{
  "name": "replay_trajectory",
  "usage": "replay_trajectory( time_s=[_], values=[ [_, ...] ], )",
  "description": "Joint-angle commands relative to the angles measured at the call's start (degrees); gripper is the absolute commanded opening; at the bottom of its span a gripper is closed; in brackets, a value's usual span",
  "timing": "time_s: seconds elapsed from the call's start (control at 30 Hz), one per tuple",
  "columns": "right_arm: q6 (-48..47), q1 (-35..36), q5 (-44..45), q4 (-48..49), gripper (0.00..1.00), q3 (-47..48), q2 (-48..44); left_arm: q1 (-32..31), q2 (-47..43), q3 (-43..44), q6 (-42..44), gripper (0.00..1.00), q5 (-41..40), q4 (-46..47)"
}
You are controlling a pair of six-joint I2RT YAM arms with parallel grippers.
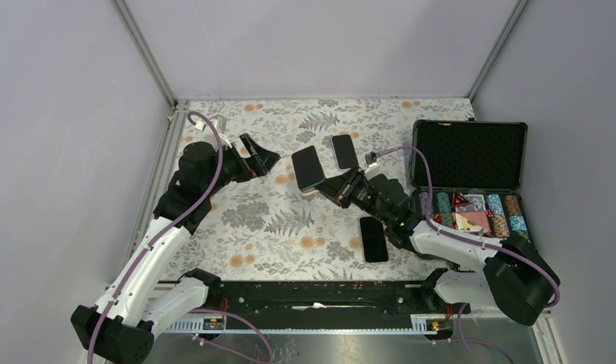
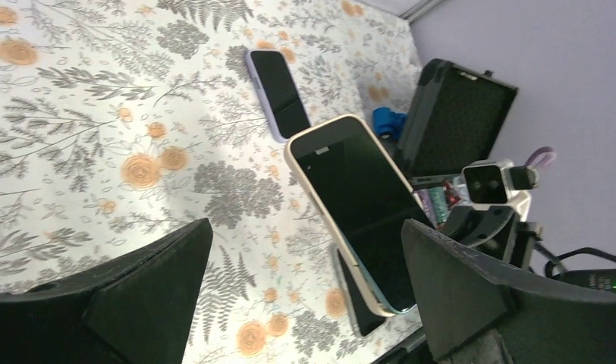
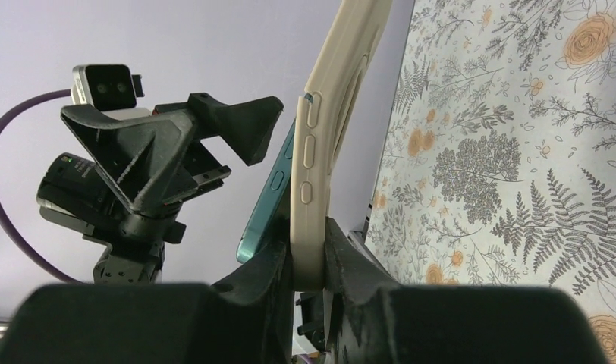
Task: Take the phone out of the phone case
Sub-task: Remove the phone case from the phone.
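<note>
soft, even light from overhead fills the top view, leaving only faint, soft-edged shadows on the floral surface (image 1: 275, 220). in the wrist views the left gripper (image 2: 305, 225) and right gripper (image 3: 309, 258) are dark, blurred masses near the lens; farther things are sharp

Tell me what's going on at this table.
The right gripper is clamped on one end of a beige case, holding it up off the table. The teal phone inside looks partly peeled out along one side. The left gripper hangs wide open beside it, touching nothing. A purple-cased phone and a black phone lie flat on the table.
</note>
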Motion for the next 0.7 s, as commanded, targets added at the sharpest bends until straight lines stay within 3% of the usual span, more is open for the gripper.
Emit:
replay_trajectory(
  time_s=[0.0,0.23,0.5,0.67],
  values=[
    [3.6,-0.1,1.4,7.0,0.0,0.6,0.9,-1.1,-1.1,2.1,7.2,0.98,-3.7,-2.1],
    [8.8,-0.1,1.6,5.8,0.0,0.3,5.2,-10.2,0.2,1.4,15.8,0.95,-7.6,-2.8],
    [10.9,-0.1,0.5,1.8,0.0,0.4,6.9,-22.0,1.0,-4.4,30.1,0.85,-8.4,4.5],
    [11.0,-0.1,-1.2,-1.6,0.0,1.2,6.1,-27.8,4.5,-5.6,36.5,0.72,-12.2,5.4]
  ],
)
